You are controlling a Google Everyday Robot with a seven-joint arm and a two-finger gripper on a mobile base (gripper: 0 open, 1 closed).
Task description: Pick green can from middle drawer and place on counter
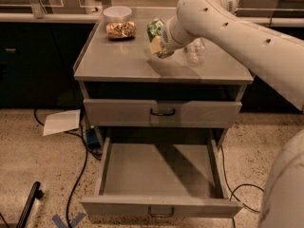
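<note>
The green can [154, 28] is tilted over the back middle of the counter [118, 61]. My gripper [156, 42] reaches in from the right on the white arm and is shut on the can; its pale fingers [155, 46] cover the can's lower end. I cannot tell whether the can touches the counter. The middle drawer [161, 207] is pulled fully open below, and its grey inside holds nothing.
A clear plastic bottle [195, 50] stands just right of the gripper. A gold-brown snack packet [120, 30] and a white bowl [117, 13] sit at the back left. The upper drawer [161, 112] is closed. Paper [61, 121] and cables [78, 175] lie on the floor.
</note>
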